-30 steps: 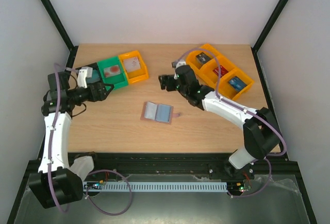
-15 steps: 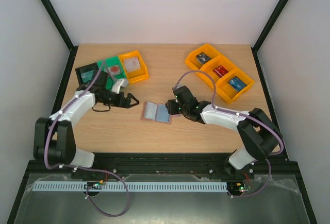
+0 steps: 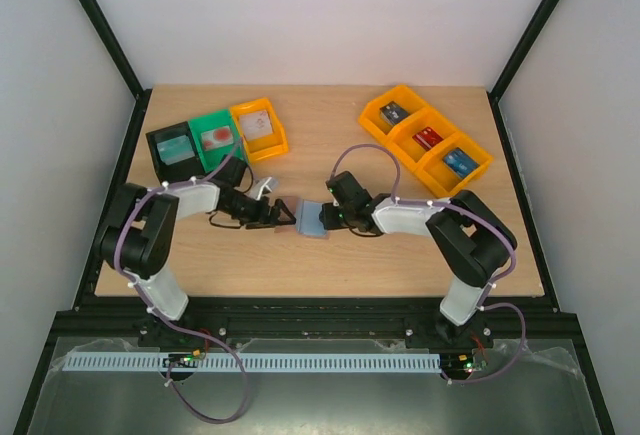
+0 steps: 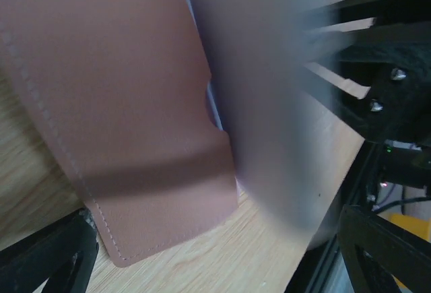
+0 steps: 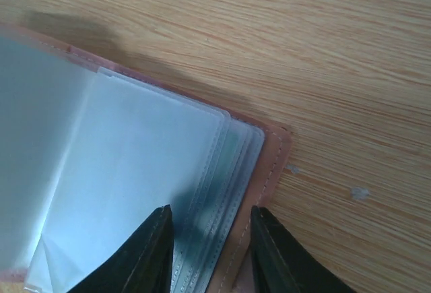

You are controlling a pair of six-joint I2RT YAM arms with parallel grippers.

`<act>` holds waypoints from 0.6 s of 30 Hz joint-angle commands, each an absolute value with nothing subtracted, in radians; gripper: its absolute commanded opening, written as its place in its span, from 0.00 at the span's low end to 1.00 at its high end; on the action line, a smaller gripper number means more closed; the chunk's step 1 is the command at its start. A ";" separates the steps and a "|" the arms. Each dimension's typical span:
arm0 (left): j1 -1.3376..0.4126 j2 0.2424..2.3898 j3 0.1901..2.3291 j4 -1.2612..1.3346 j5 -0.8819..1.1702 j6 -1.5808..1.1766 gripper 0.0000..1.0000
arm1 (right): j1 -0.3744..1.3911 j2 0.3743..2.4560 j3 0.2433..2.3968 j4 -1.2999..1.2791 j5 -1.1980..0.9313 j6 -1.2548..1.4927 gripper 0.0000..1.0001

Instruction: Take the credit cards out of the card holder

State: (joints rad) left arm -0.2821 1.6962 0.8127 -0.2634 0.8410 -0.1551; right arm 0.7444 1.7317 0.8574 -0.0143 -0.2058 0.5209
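The card holder lies mid-table, tan outside, pale blue inside, its left pages raised. My left gripper is open just left of it. The left wrist view shows the tan cover close up between the spread fingers, with a grey page behind it. My right gripper sits at the holder's right edge. Its narrowed jaws straddle the clear sleeves and the tan rim; a grip does not show. Credit cards lie in the left bins: teal, whitish-red, grey.
Black, green and orange bins stand in a row at the back left. A three-part orange bin with small items stands at the back right. Black frame posts and white walls border the table.
Both arms have swung in to the holder, the left from the bins and the right from the back. The right jaws have narrowed. The holder's left pages have lifted.
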 commanded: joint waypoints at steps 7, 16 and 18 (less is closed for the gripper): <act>-0.379 1.808 0.851 -0.190 0.907 -0.227 0.88 | 0.747 1.725 0.842 0.120 -0.401 0.595 0.22; -0.380 1.798 0.879 -0.215 0.845 -0.196 0.06 | 0.747 1.684 0.835 0.109 -0.413 0.578 0.19; -0.378 1.766 0.868 -0.211 0.836 -0.191 0.02 | 0.747 1.648 0.827 0.094 -0.404 0.565 0.19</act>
State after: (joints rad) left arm -0.3786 1.8069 0.8654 -0.2054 0.8711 -0.2150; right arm 0.7403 1.7206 0.8509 0.0917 -0.3981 0.5766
